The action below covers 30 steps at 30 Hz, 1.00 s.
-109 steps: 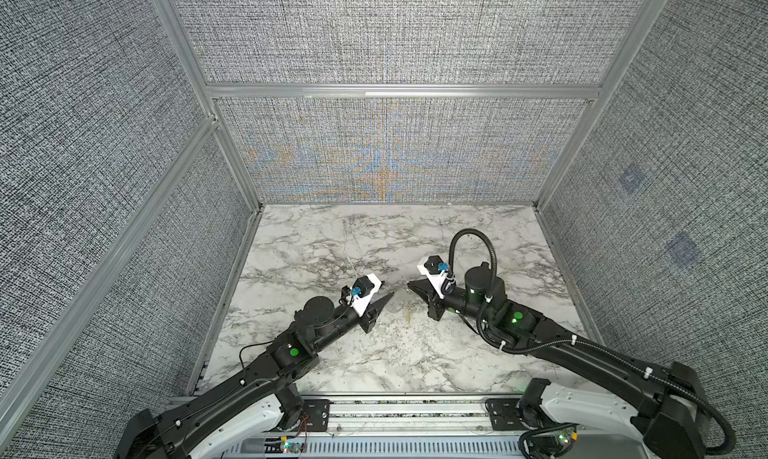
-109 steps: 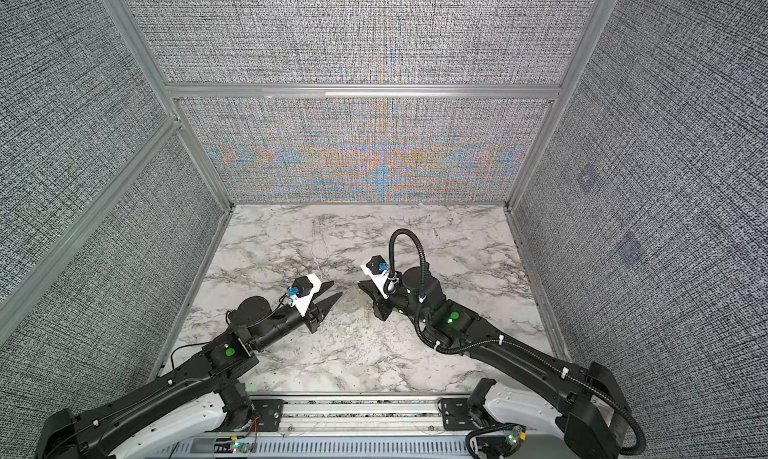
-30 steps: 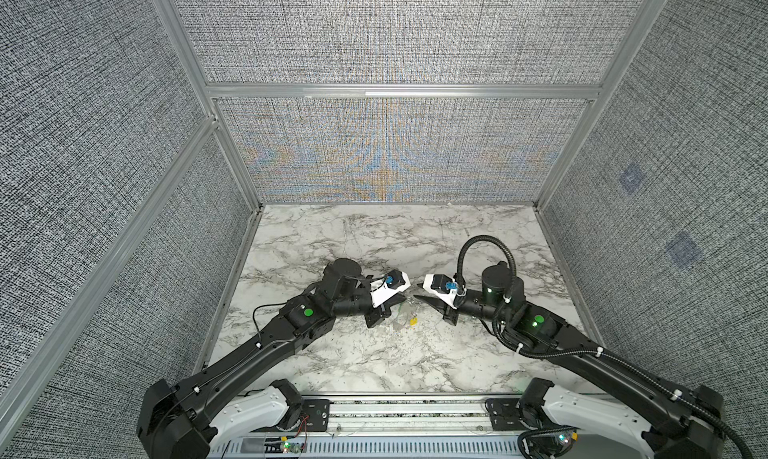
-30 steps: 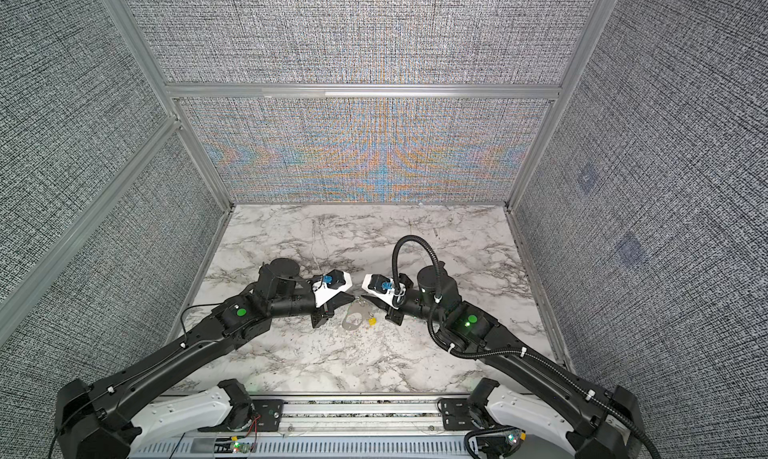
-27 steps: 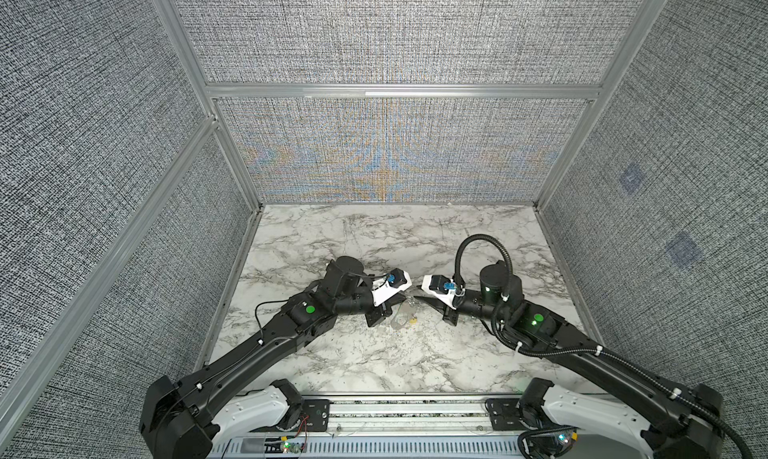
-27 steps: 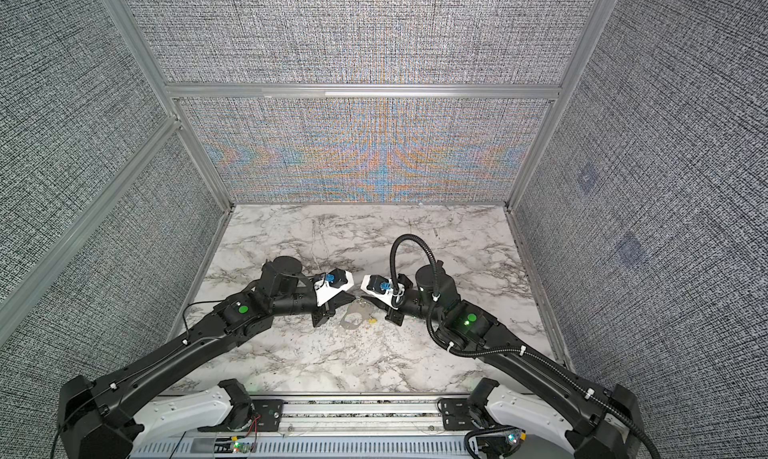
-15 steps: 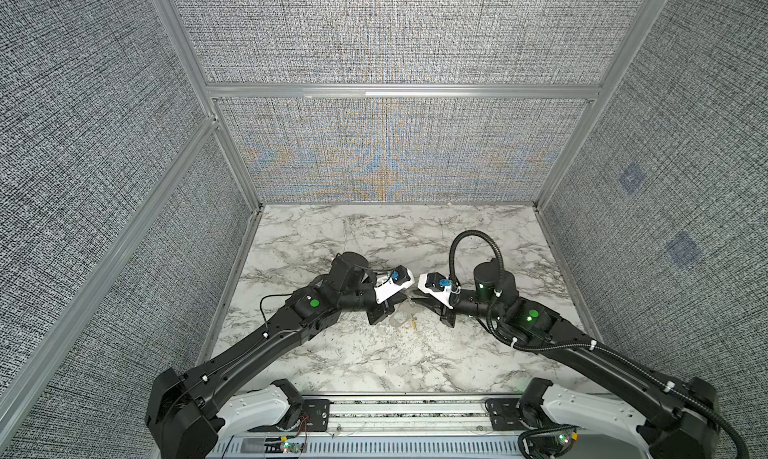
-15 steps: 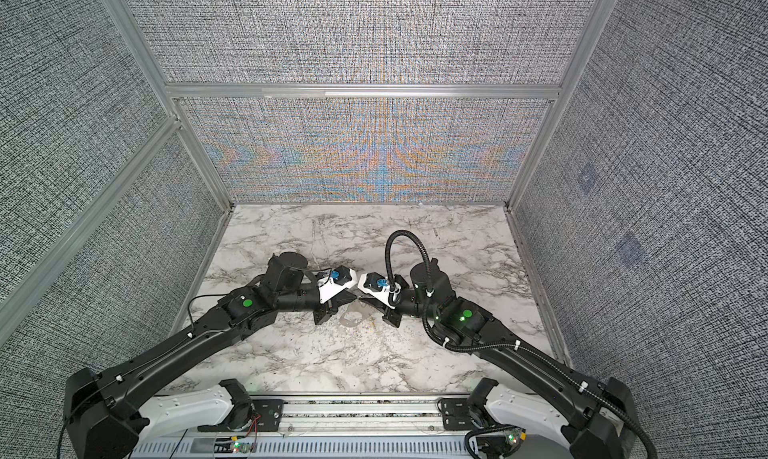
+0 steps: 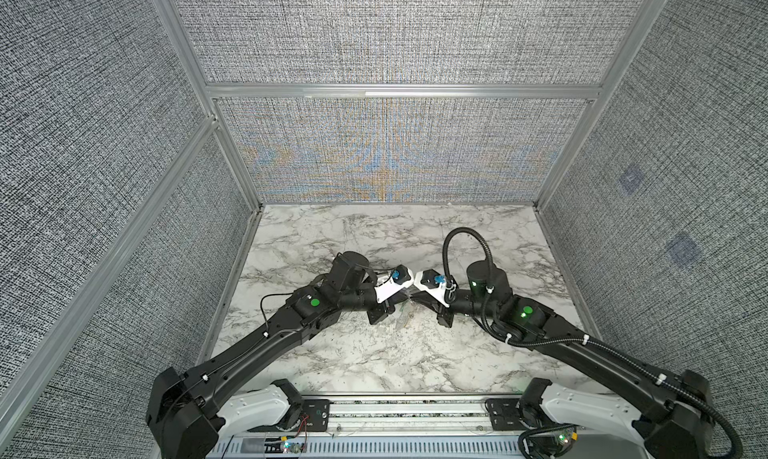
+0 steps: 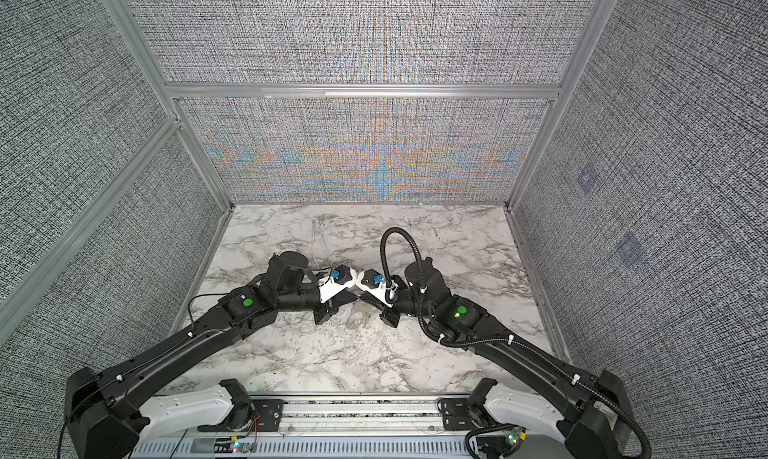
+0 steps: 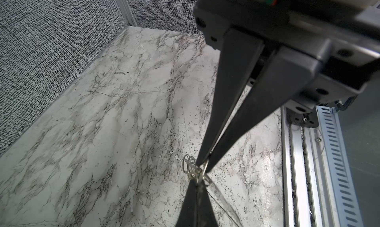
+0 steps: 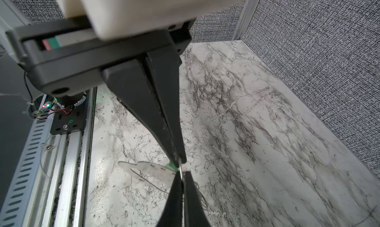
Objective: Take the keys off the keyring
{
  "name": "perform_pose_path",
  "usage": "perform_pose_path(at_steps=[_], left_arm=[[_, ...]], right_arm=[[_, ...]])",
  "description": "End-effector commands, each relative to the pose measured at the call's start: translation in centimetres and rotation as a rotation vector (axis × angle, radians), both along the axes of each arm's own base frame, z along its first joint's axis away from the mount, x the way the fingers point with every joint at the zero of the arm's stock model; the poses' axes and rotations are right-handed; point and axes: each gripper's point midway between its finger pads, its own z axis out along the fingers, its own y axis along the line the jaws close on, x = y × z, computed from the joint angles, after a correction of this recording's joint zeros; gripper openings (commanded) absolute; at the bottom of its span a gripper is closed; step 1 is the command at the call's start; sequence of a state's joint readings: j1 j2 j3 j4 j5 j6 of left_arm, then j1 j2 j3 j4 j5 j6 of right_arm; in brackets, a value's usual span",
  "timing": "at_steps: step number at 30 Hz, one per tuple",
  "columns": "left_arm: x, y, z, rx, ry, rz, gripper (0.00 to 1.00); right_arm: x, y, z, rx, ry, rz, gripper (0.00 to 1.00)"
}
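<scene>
Working over a white, grey-lined marble table [image 9: 332, 353] inside grey woven walls [image 9: 395, 41], squeezing thin silver wire rings [image 11: 194, 172] tight with black left gripper [image 11: 203, 167] and black right gripper [image 12: 181, 162].

Desk [image 11: 102, 133]: white, grey-veined marble-look slab, smooth, faint gloss. Walls [image 9: 374, 41]: grey woven cloth panels, rough. My left gripper [image 11: 202, 168] and right gripper [image 12: 180, 163]: matt black plastic. Thin wire rings [image 11: 190, 167]: bright bare metal. Flat pale-grey oval keyring [image 12: 152, 170]: smooth, slight sheen.
</scene>
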<state>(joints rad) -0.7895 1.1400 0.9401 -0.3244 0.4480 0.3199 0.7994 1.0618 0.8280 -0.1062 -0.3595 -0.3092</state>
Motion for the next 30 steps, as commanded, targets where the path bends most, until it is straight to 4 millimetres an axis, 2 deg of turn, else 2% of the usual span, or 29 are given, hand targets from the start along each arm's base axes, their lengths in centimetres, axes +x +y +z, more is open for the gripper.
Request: perform_pose_path(at_steps=[1,2,4,7,10,22,30], left_arm=[[0.8,0.4,0.4,-0.007,-0.023,0.060,0.26],[1.1,0.8,0.7,-0.014,-0.043,0.087,0.35],[1.6,1.5,1.5,-0.052,-0.082,0.144,0.44],[1.9,2.6,2.7,-0.147,-0.124,0.207,0.48],[1.5,3.0,2.7,-0.214,-0.102,0.235,0.51],[-0.3,2.1,1.7,-0.311,0.009,0.164,0.54],[-0.8,1.5,1.3,-0.326,0.032,0.128,0.53]], right_arm=[[0.0,0.2,1.0,0.056,-0.018,0.000,0.00],[-0.2,0.3,1.1,0.072,-0.026,0.008,0.00],[-0.2,0.4,1.2,0.107,-0.040,0.013,0.00],[-0.5,0.8,1.6,0.171,-0.053,0.040,0.00],[-0.6,1.1,2.3,0.234,-0.065,0.055,0.00],[-1.2,2.0,4.1,0.390,-0.063,0.125,0.00],[-1.4,2.1,4.4,0.414,-0.061,0.144,0.00]])
